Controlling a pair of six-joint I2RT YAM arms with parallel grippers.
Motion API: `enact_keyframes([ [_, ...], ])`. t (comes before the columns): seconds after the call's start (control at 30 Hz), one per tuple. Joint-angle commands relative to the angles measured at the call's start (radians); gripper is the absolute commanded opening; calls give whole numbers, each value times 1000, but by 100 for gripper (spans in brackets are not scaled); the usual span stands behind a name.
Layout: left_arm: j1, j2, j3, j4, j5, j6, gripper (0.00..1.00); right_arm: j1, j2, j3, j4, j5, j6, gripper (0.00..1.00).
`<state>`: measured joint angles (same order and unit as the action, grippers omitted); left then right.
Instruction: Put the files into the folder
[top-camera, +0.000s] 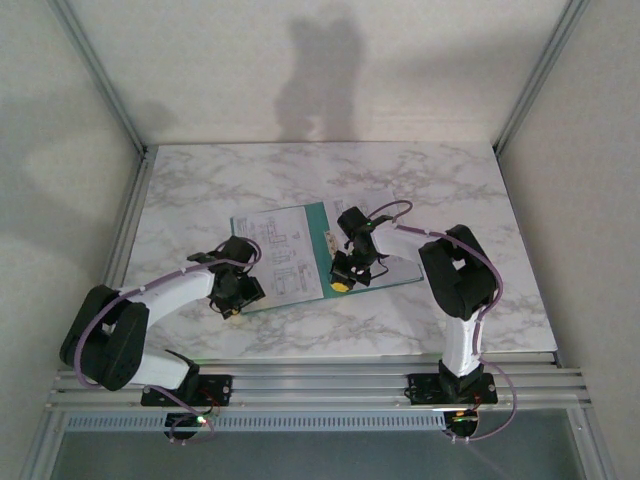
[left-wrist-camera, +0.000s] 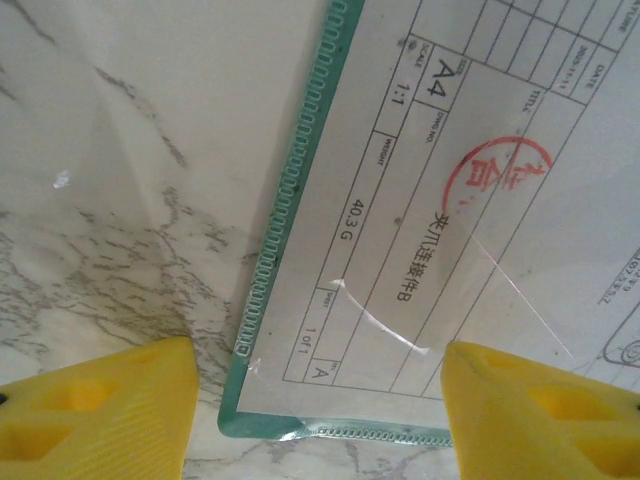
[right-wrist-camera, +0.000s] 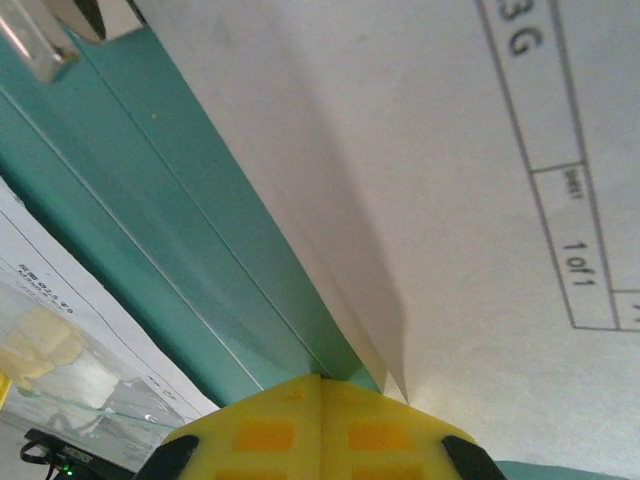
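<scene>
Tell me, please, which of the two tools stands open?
The left tool: its yellow fingers stand apart over the folder, while the right tool is shut.

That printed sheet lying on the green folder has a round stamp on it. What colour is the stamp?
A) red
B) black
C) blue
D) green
A: in the left wrist view the round stamp is red, printed on the white sheet beside the folder's ribbed teal edge.
</scene>
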<state>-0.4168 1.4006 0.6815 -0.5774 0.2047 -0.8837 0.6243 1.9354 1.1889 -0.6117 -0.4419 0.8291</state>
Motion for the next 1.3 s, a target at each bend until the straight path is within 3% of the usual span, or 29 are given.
enact_keyframes([
  [0.0,-42,-8,-29,175,146,-61,64,15,105,-58,-39,101,-7,1],
  [0.3,-50,-154,-24,244,198,-115,64,14,121,-55,-35,85,-12,0],
  [0.7,-35,-369,-12,152,129,-143,61,-20,140,-51,-42,36,-60,0],
  [0.97,-34,-428,6,199,95,-165,60,-47,151,-46,-65,24,-100,0],
  [1.27,-46,-441,50,336,160,-162,58,-55,160,-54,-62,9,-115,0],
])
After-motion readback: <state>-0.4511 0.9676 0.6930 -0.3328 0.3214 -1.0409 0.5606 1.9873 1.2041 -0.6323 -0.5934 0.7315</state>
